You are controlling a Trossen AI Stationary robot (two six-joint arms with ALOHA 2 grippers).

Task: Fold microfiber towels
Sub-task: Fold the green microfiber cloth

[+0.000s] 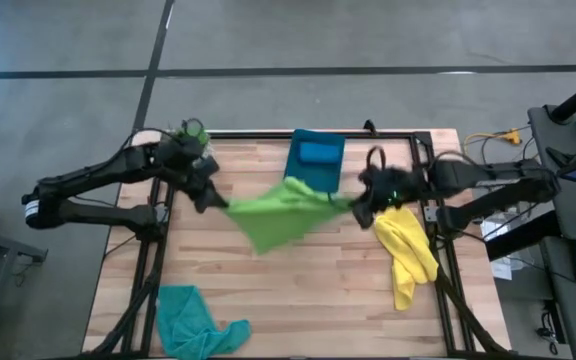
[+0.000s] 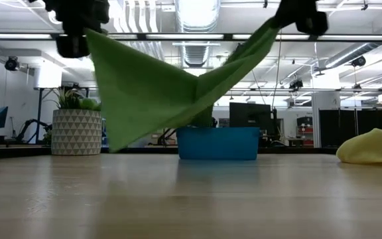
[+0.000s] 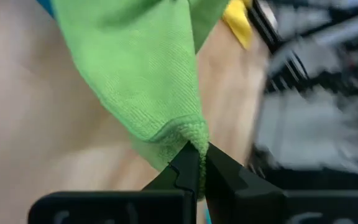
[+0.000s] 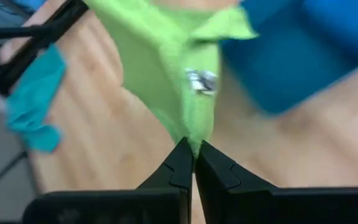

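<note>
High view: the left gripper and right gripper each pinch a corner of the green towel, stretched between them above the table. Yellow towel lies right, teal towel at the near left, blue towel in the bin.

Low view: the green towel hangs clear of the tabletop.

Wrist views: both jaws are clamped on its corners.
</note>
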